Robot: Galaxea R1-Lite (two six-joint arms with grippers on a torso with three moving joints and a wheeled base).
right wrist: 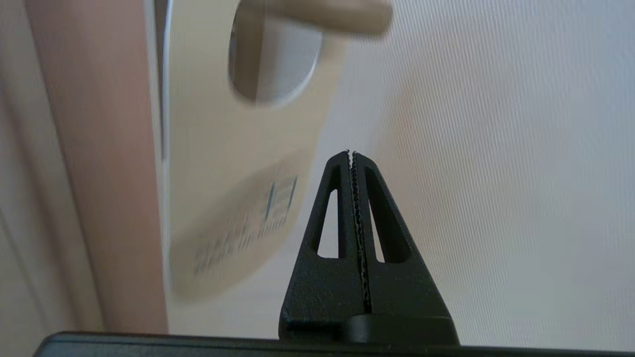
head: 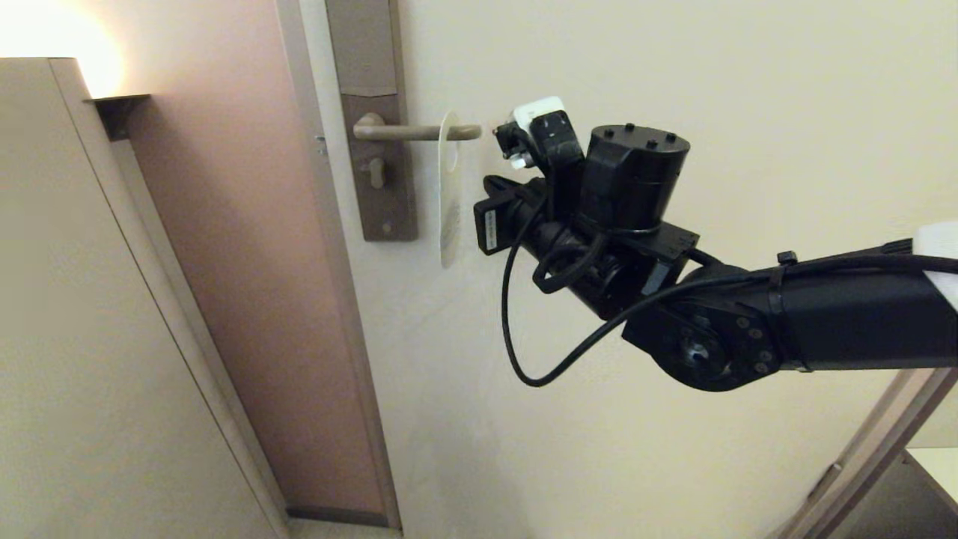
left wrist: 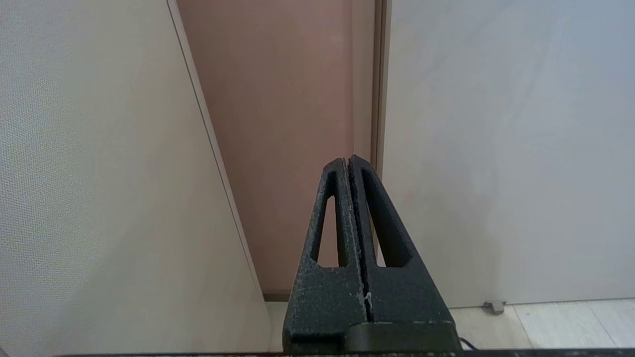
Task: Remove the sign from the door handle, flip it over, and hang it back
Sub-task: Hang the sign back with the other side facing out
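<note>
The sign hangs on the door handle, white side outward; right gripper, closed and empty, sits beside it.

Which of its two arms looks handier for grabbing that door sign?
The right. Its claw, shut and empty, sits beside the sign hanging on the door handle. The left claw is shut, facing the door's lower part.

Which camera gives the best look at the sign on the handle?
The right wrist view: the sign faces it, hole and print visible, hanging on the door handle. The head view catches it nearly edge-on; the left wrist view misses it.
</note>
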